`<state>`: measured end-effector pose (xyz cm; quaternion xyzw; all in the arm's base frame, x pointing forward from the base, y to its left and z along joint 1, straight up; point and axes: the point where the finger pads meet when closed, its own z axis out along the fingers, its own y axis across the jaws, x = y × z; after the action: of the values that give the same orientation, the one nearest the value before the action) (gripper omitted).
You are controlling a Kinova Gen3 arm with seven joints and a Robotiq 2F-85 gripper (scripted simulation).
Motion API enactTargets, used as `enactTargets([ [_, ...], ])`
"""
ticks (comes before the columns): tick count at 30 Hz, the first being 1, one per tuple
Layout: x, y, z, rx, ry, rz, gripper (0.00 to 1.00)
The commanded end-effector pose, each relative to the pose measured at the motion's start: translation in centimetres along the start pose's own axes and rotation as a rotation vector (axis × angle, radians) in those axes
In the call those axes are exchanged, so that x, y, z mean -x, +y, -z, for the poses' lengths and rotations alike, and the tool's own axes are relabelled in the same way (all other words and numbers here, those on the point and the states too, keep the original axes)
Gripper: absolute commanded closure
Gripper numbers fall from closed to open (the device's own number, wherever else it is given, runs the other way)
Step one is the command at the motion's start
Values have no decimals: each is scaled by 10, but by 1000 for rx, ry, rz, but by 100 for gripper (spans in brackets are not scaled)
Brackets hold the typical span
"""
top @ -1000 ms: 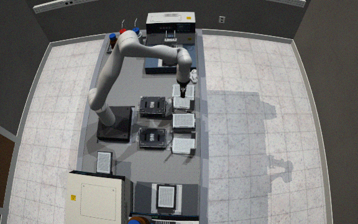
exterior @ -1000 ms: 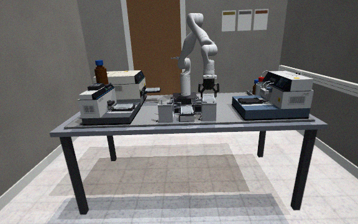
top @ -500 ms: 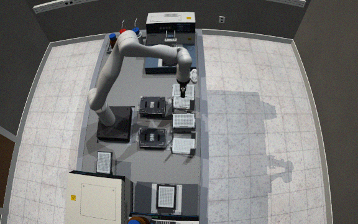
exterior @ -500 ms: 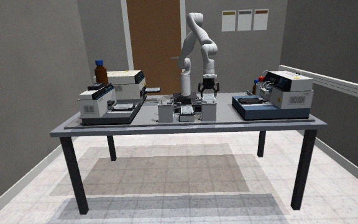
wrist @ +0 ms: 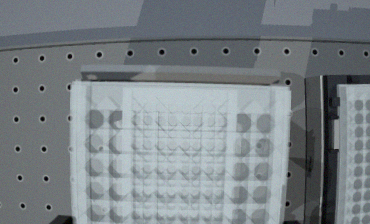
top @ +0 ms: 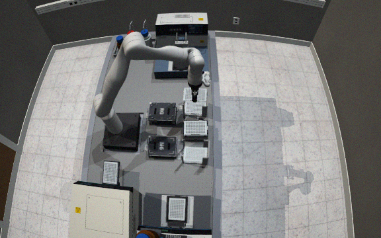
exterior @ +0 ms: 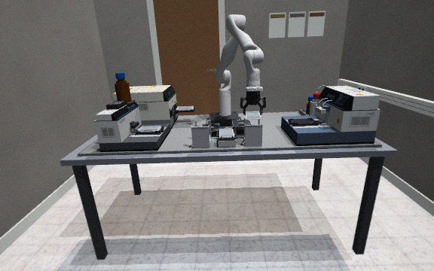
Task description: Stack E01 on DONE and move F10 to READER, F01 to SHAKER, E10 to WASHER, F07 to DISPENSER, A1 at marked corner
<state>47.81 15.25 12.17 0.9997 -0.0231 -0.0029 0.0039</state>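
Lifting looks like the job now, with the black two-finger hand [top: 194, 94] [exterior: 253, 108] clamped on the pale, see-through plastic plate [exterior: 253, 115] [wrist: 181, 150], likely E10. The plate is up above the right-hand grey rack [exterior: 253, 136] [wrist: 181, 74], flat as far as I can tell. It should be light and stiff, but its smooth sides could slip. Hold it low on both side edges, never over the little round wells. Another white plate [top: 195, 108] sits in that rack. Next it probably goes to the blue boxy machine [top: 170, 75] [exterior: 326, 137] at the right of the grey table [top: 131, 87] [exterior: 273, 132] [wrist: 16, 135], whose black holder [exterior: 303, 121] shows no plate.
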Motion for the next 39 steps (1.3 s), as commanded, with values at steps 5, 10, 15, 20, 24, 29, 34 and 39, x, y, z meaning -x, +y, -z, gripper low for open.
enactTargets([
  [5, -1, 0, 14, 1, 6, -4, 6],
  [10, -1, 0, 18, 1, 6, -4, 6],
  [15, -1, 0, 25, 1, 6, -4, 6],
  [20, -1, 0, 32, 1, 6, -4, 6],
  [24, -1, 0, 34, 1, 6, -4, 6],
  [29, -1, 0, 41, 1, 6, -4, 6],
  [34, -1, 0, 48, 1, 6, -4, 6],
  [39, -1, 0, 46, -1, 5, -1, 6],
])
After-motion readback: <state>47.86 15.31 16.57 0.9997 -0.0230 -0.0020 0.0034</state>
